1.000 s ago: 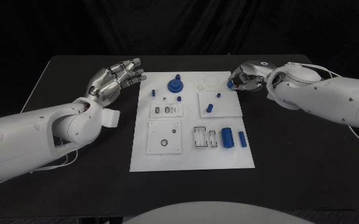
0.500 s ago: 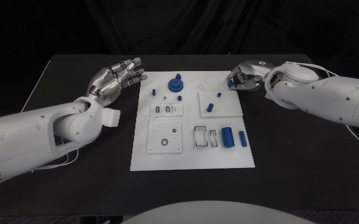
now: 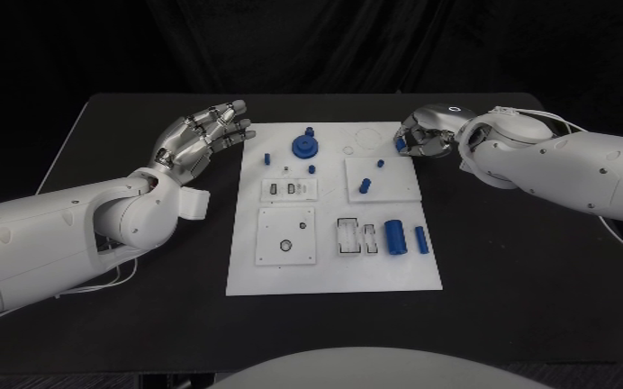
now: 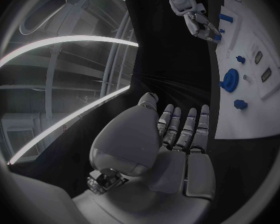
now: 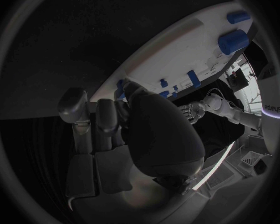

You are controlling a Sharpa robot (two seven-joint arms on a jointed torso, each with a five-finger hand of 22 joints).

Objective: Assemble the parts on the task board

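A white task board (image 3: 334,281) lies in the middle of a black table (image 3: 519,317), its long side running away from the robot. Blue parts are scattered across it: a round blue gear-like piece (image 3: 304,146) with a peg standing just behind it near the far edge, small blue pegs (image 3: 267,159) just beside it, a blue peg (image 3: 365,186) on a raised white square plate, and two blue cylinders (image 3: 394,238) lying side by side near the board's right edge.

At the board's far right corner the right hand (image 3: 422,137) is curled in tight, fingers bent toward the palm, with a small blue part (image 3: 400,147) showing at its fingertips. The right wrist view shows a bit of blue (image 5: 120,87) against the fingers at the board's edge, but whether the piece is pinched or only touched cannot be told. The right arm (image 3: 552,168) reaches in bent at the wrist, forearm lying low over the table.

The left hand (image 3: 197,141) hovers just off the board's far left corner, palm open, fingers straight and spread slightly apart, pointing to the right. It holds nothing. In the left wrist view its fingers (image 4: 184,129) lie side by side, beside the board's edge. The left arm (image 3: 78,231) stretches in from the near left.
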